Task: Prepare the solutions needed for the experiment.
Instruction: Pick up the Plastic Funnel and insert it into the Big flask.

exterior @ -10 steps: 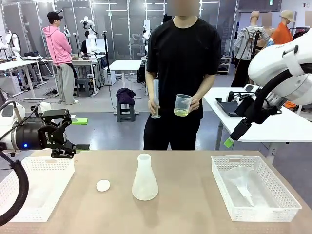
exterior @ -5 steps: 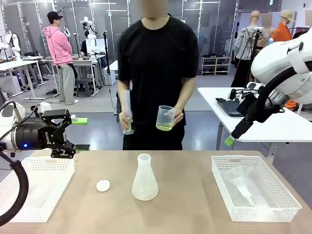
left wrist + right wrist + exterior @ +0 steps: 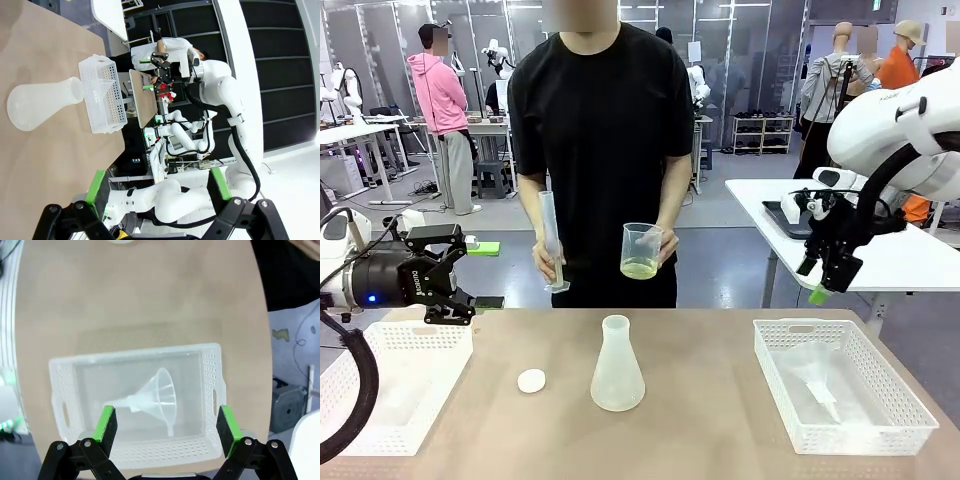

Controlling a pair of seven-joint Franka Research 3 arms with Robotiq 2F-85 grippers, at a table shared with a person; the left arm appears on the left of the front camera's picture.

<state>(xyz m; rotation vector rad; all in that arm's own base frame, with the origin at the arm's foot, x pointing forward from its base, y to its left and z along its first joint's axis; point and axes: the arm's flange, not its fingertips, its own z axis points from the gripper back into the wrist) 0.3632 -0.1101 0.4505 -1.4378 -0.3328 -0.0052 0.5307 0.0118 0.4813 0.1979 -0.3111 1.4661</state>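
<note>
Front view: flask on desk frosted, contents unclear; the solutions, pale yellow-green, low in clear beaker in person's hand, frame centre. Left wrist view: left end effector wide open, empty. Right wrist view: right end effector wide open, empty, over basket with funnel.

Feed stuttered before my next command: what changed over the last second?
The person stepped toward picture left, carrying the beaker of yellow-green liquid and the graduated cylinder. The right gripper swung to point downward. Left gripper, flask and stopper stayed put.
</note>
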